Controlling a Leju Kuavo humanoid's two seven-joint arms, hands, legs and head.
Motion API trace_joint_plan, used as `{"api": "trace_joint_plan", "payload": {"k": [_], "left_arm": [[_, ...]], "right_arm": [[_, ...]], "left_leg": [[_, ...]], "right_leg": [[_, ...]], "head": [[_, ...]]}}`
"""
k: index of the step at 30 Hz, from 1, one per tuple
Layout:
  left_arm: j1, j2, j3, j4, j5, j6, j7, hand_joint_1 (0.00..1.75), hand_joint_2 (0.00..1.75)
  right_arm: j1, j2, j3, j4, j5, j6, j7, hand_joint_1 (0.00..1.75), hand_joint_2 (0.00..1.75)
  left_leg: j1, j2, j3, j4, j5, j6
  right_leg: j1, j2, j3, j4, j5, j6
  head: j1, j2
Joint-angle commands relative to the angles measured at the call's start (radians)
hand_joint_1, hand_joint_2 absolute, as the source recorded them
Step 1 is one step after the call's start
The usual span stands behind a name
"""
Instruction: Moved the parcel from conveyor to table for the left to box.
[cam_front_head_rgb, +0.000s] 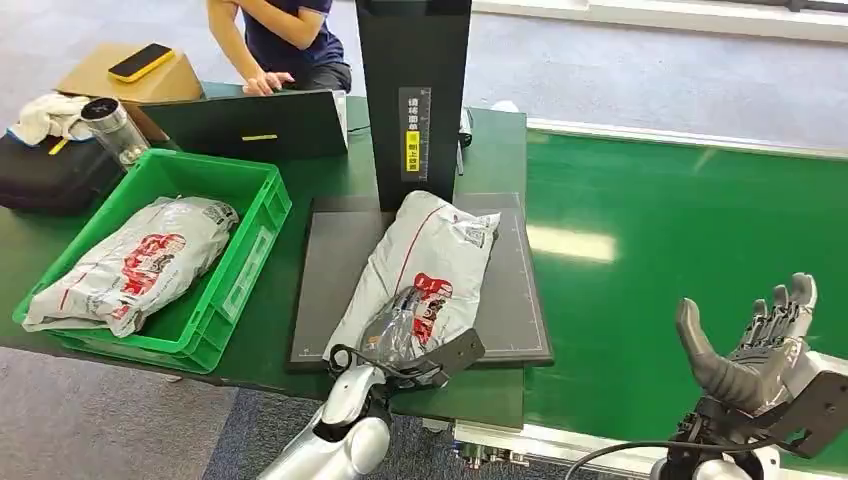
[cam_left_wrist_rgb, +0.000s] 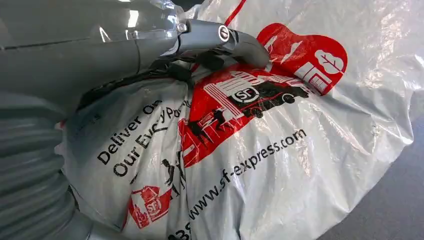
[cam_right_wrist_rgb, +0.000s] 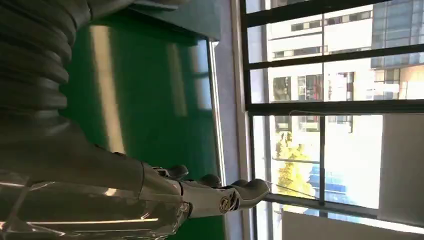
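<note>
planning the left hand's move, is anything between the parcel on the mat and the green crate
Nothing visible blocks it. The grey-and-red plastic parcel lies on the dark mat under the left robot hand. The green plastic crate stands beside the mat with bare table between, though another parcel already lies inside.

My head view looks forward and down from high on my body, taking in the tabletop (cam_front_head_rgb: 300, 370), the green conveyor (cam_front_head_rgb: 680, 250) to its right, and both my arms rising from the lower edge. My left wrist view sits close behind my left hand (cam_front_head_rgb: 400, 325), pressed up against the parcel (cam_left_wrist_rgb: 280, 150); this parcel also lies mid-frame in the head view. My right wrist view is turned on its side, looking past my right hand (cam_right_wrist_rgb: 200, 192) across the conveyor toward windows (cam_right_wrist_rgb: 325, 100); it shares the conveyor with the head view.
</note>
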Motion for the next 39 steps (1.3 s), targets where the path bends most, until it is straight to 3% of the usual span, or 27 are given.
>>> {"api": "trace_joint_plan", "payload": {"k": [1,4,5,6,12,17,18,19,21,24,32,35,39], "left_arm": [[0.020,-0.032,0.068,0.104,0.000,-0.005,0.021,0.00,1.75],[0.020,-0.032,0.068,0.104,0.000,-0.005,0.021,0.00,1.75],[0.020,-0.032,0.068,0.104,0.000,-0.005,0.021,1.75,1.75],[0.037,-0.029,0.116,0.056,0.014,0.064,-0.014,1.75,1.75],[0.078,-0.028,0.214,-0.045,0.005,0.018,-0.091,1.75,1.75],[0.095,-0.021,0.259,-0.128,0.053,0.103,-0.188,1.75,1.75],[0.139,-0.040,0.357,-0.263,0.152,0.234,-0.323,1.75,1.75],[0.126,-0.020,0.365,-0.246,0.187,0.486,-0.401,1.75,1.75],[0.151,0.033,0.407,-0.391,0.224,0.489,-0.394,1.75,1.75],[0.172,0.034,0.443,-0.414,0.235,0.535,-0.435,1.75,1.75],[0.209,-0.050,0.677,-0.484,0.146,0.542,-0.600,1.75,1.75],[0.216,-0.105,0.841,-0.584,0.078,0.542,-0.676,1.75,1.75],[0.199,-0.113,0.952,-0.685,0.049,0.542,-0.721,1.75,1.75]], "right_arm": [[-0.007,0.026,-0.029,0.020,0.000,0.004,0.000,0.00,1.75],[-0.007,0.026,-0.029,0.020,0.000,0.004,0.000,0.00,1.75],[-0.007,0.026,-0.029,0.020,0.000,0.004,0.000,0.00,1.75],[-0.007,0.020,-0.024,0.025,-0.010,0.003,0.000,0.00,1.75],[-0.014,0.004,-0.009,0.043,-0.034,-0.014,-0.002,0.00,1.75],[-0.015,0.000,-0.003,0.045,-0.052,-0.019,-0.001,0.00,1.75],[-0.018,-0.002,0.000,0.045,-0.074,-0.014,-0.004,0.00,1.75],[-0.022,-0.009,0.009,0.049,-0.078,-0.018,-0.003,0.00,1.75],[-0.031,-0.022,0.030,0.067,-0.090,-0.031,0.002,0.00,1.75],[-0.034,-0.030,0.043,0.083,-0.099,-0.045,-0.001,0.00,1.75],[-0.013,-0.036,0.045,0.077,-0.110,-0.056,-0.004,0.00,1.75],[-0.009,-0.035,0.047,0.078,-0.113,-0.052,-0.006,0.00,1.75],[-0.014,-0.033,0.054,0.093,-0.114,-0.047,-0.009,0.00,1.75]], "left_leg": [[0.000,0.000,0.001,-0.001,0.000,-0.001],[0.000,0.000,0.001,-0.002,0.000,-0.002],[0.000,0.000,0.001,-0.001,0.000,-0.001],[0.000,0.000,0.000,-0.002,0.001,-0.002],[0.000,0.001,0.001,-0.001,0.000,-0.002],[0.000,0.001,0.000,-0.004,0.001,-0.003],[0.000,0.001,0.000,-0.001,0.000,-0.001],[0.000,0.001,0.000,-0.002,0.000,-0.002],[0.000,0.002,-0.001,-0.001,-0.001,-0.002],[0.000,0.004,-0.007,-0.001,-0.001,-0.002],[0.000,-0.004,-0.010,-0.001,-0.001,-0.002],[0.000,-0.004,-0.010,-0.001,-0.001,-0.002],[0.001,-0.004,-0.013,0.001,-0.001,-0.002]], "right_leg": [[0.000,0.000,0.001,-0.001,0.000,0.000],[0.000,0.000,0.001,-0.001,0.000,0.000],[0.000,0.000,0.001,-0.001,0.000,0.000],[0.000,-0.001,0.000,-0.002,0.001,0.000],[0.000,0.001,0.000,-0.001,0.000,0.000],[-0.001,0.000,0.001,-0.004,0.001,0.000],[0.000,0.000,0.001,-0.001,0.000,0.000],[0.000,0.001,0.001,-0.002,0.000,0.000],[0.000,0.002,-0.001,-0.001,0.000,0.000],[0.002,0.004,-0.006,0.001,0.001,-0.001],[0.001,-0.004,-0.006,0.000,-0.002,0.000],[0.001,-0.004,-0.007,0.000,-0.003,0.000],[0.002,-0.004,-0.010,0.001,-0.003,0.000]], "head": [[0.000,0.000],[0.000,0.000],[0.000,0.000],[0.000,0.000],[0.000,0.000],[0.000,0.000],[0.000,0.000],[0.000,0.000],[0.000,0.000],[0.000,0.000],[0.000,0.000],[0.000,0.000],[0.000,0.000]]}}
